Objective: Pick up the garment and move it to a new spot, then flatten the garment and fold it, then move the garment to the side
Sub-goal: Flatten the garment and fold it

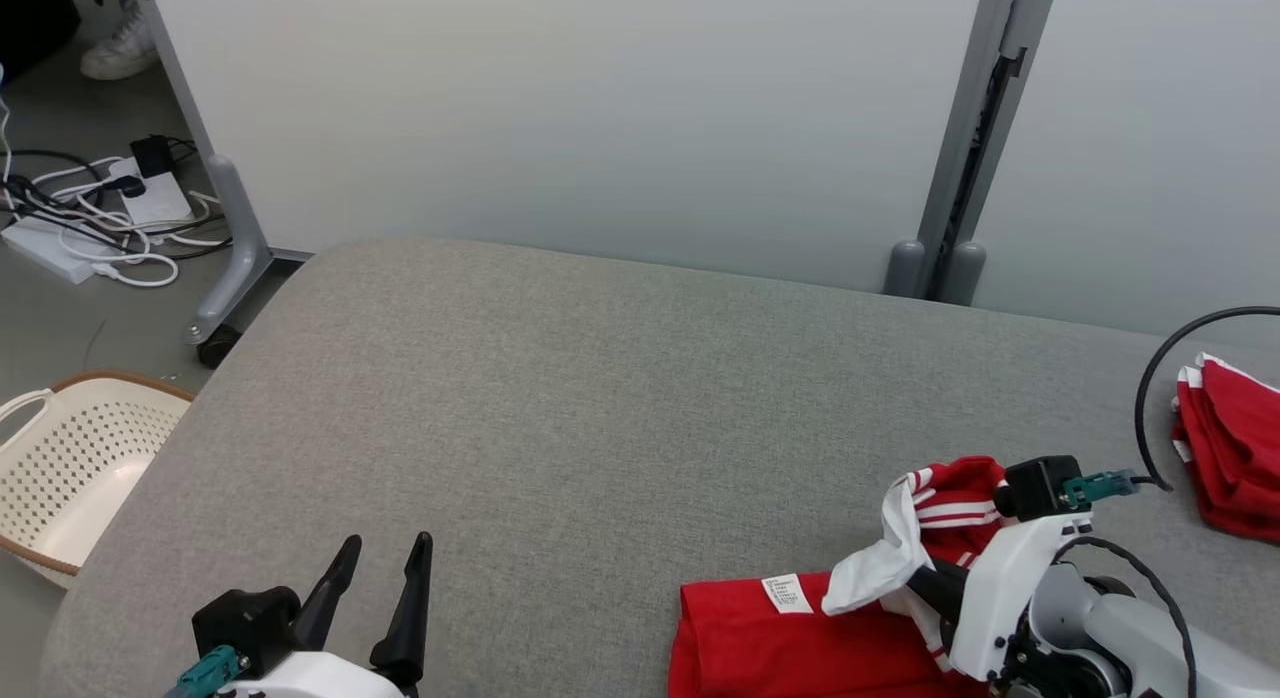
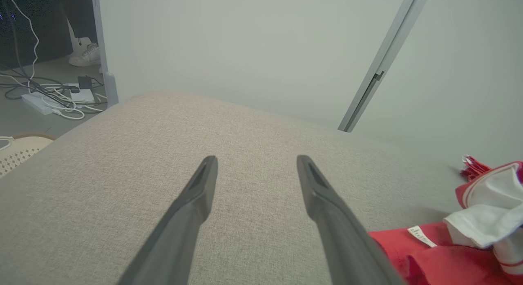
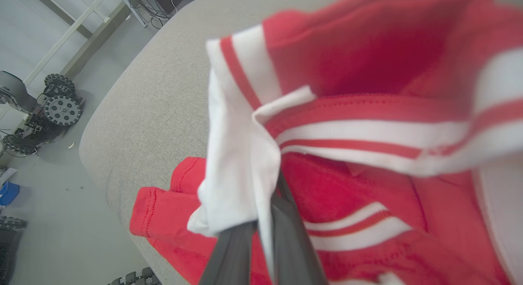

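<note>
Right tool [image 3: 264, 230] pinches white trim of the garment [image 3: 359, 187].

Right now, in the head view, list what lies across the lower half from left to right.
From the left: cream perforated laundry basket → left gripper, open above the grey surface → red and white garment → folded red garment pile at the right edge.
</note>
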